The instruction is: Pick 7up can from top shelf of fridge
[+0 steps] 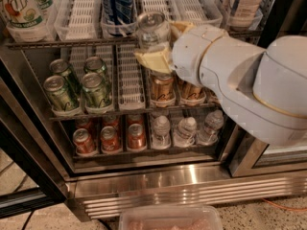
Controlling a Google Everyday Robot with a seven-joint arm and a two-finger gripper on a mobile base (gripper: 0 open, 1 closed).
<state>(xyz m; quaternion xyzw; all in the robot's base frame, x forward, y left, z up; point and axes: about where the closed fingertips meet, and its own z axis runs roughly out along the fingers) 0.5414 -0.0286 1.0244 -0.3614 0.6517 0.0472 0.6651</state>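
Gripper (165, 42), reaching in from the right, is clenched on an upright silver-topped can (152, 25) just in front of the top shelf (72, 43) rail, right of the Pepsi can (117, 1). Its label is hidden. A lettered 7up can (17, 6) stands upright far to the gripper's left on that shelf.

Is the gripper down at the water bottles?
No, the gripper sits at the top shelf's front rail, clasping a silver-topped can.
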